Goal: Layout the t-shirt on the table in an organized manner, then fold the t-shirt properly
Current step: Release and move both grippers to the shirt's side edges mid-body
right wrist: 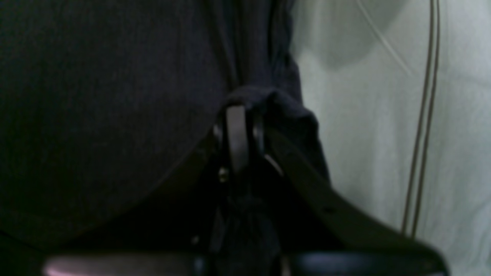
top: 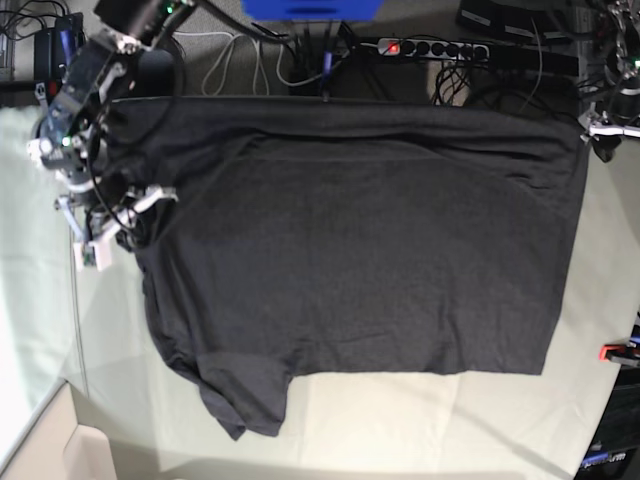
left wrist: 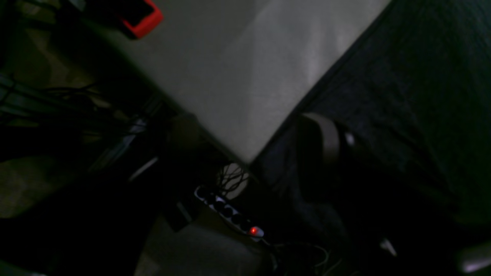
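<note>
The dark charcoal t-shirt [top: 360, 240] lies spread flat over the table [top: 420, 420], plain side up, with one sleeve at the bottom left. My right gripper [top: 140, 205] is at the shirt's left edge. In the right wrist view this gripper [right wrist: 239, 115] is shut on a bunched fold of the t-shirt [right wrist: 107, 96]. My left gripper [top: 600, 135] is at the shirt's top right corner. In the left wrist view it [left wrist: 249, 122] looks open, one finger [left wrist: 322, 140] hanging above the t-shirt [left wrist: 402, 96] at the table's corner [left wrist: 230, 76].
A power strip [top: 430, 47] with a red light lies beyond the table's far edge, among cables, and shows in the left wrist view [left wrist: 230, 214]. A red clamp [top: 615, 352] grips the right edge. A blue box [top: 310, 8] sits at the back. Thin cables [right wrist: 422, 115] lie beyond the table.
</note>
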Controlling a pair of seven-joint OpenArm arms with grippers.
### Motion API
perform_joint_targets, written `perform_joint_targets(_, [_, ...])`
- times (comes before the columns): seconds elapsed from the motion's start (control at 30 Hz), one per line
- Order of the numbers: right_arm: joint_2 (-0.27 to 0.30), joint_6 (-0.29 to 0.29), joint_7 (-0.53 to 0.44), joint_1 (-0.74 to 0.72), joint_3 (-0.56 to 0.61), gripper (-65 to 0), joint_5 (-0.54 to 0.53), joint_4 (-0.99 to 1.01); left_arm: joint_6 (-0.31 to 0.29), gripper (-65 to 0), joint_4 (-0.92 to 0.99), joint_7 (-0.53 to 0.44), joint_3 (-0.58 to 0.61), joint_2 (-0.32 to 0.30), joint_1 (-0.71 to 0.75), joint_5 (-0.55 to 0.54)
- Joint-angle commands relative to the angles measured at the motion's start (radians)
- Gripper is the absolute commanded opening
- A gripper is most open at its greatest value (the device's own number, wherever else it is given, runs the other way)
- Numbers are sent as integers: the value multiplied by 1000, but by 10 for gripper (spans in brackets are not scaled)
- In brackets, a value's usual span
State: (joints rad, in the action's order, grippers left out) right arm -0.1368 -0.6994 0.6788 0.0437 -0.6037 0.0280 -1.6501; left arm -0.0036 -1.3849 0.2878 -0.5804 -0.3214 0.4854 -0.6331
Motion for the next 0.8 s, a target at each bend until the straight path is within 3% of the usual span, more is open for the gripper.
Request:
perform_joint_targets(0.0, [-4,1,-14,-18,11,-650,-17,-12,-2,-259,-17,-22,-10,-20,8,0])
perform_joint_targets(0.27, [-10,1,-12,-38,132,-650,-15,17,-2,-256,-60,-22,-10,-22,9,6])
perform_joint_targets(0.53, [-7,1,-20,-55,133,-439,-18,69,-2,-250,-141,-22,-13,-23,9,9])
perform_joint_targets(0.67, [1,1,-20,-48,129,-351,-20,32,-2,-158,-156,-22,-76,-15,2,2])
perform_joint_targets(0.77, [1,1,-20,-51,97,-326,-20,-8,-2,-65,-161,-22,-80,-20,-6,0])
